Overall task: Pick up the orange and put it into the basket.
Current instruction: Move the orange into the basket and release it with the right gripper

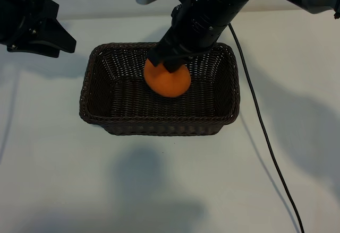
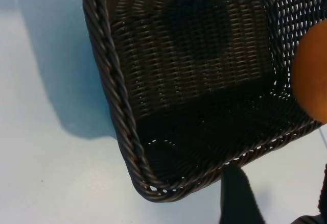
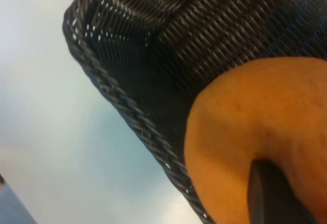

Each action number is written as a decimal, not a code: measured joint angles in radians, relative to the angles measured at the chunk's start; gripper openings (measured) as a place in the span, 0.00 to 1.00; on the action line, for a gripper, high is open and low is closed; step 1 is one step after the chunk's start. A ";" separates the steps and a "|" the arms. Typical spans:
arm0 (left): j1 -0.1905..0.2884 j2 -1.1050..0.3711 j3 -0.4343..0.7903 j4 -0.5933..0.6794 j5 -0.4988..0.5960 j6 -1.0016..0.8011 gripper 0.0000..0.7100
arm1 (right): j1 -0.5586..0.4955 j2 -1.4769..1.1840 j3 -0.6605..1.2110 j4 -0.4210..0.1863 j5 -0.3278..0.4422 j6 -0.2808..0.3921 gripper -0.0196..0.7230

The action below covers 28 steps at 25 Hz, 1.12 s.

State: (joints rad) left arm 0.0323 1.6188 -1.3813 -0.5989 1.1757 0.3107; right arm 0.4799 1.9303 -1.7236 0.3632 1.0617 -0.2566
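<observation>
orange held over basket interior

the basket (image 1: 101, 92) sits on the white table (image 1: 53, 180) and serves as the reference point. its woven floor shows no loose contents in any view. the orange (image 1: 167, 80) hangs above the basket's interior, inside the line of the rim and toward the far wall; contact with the floor cannot be confirmed. the right gripper (image 1: 169, 63) reaches in from beyond the far rim, angled downward, its fingers clamped on the upper part of the orange. in the right wrist view the orange (image 3: 255, 132) fills the foreground with a dark finger (image 3: 273, 193) pressed against it. the left gripper (image 1: 53, 36) is parked off the basket's far left corner, above the table, jaws apart and holding nothing. a black cable (image 1: 265, 137) trails across the table off the basket's right end.
</observation>
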 joint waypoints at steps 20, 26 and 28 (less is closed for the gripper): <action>0.000 0.000 0.000 -0.002 0.000 0.012 0.60 | 0.000 0.016 0.000 -0.007 -0.039 -0.380 0.14; 0.000 0.000 0.000 -0.002 0.000 0.013 0.60 | 0.000 0.112 -0.001 -0.038 -0.038 -0.377 0.14; 0.000 0.000 0.000 -0.002 0.000 0.013 0.60 | 0.000 0.135 -0.001 -0.047 -0.038 -0.376 0.14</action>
State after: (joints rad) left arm 0.0323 1.6188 -1.3813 -0.6009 1.1757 0.3235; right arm 0.4799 2.0649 -1.7241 0.3166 1.0236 -0.6327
